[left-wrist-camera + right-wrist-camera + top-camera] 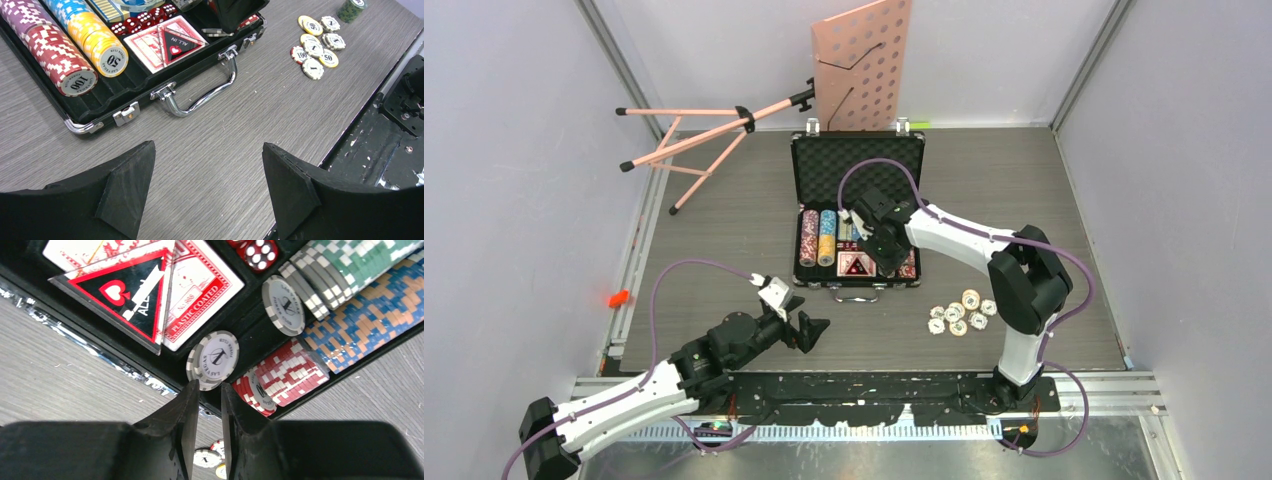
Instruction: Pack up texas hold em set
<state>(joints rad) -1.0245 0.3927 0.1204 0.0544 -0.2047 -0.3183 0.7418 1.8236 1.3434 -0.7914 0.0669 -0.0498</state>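
The texas hold em set (824, 240) sat mostly packed in its black ribbed briefcase (857, 165), which lay open beneath the right gripper (210, 386) and ahead of the left gripper (207, 146). A round grey-and-white poker chip (214, 359) sat at the case's near wall just past the right fingertips, its face toward the wrist. Those fingers were drawn almost together with a mere slit between them and nothing visibly held. Whether they touched the chip's rim could not be told.

Such chips looked hard, smooth and light singly, and apt to slide or roll. A pinch across the two faces, or across a short stack, seemed safest. The rows of striped chips (55, 55) lay on their sides beyond the fingers, their axes running from handle to hinge, next to a red-backed card deck (195, 287) and small red dice (145, 20).

Filled, the case would probably be heavy and stiff, and its lid's far edge seemed the place to push. Its long axis ran from left to right. The curved chrome handle (204, 98) pointed back at the left fingers, which were spread wide and empty over the grey wood-grain table (225, 165). Loose multicoloured chips (315, 47) lay to the right of those fingers, apart from the case.
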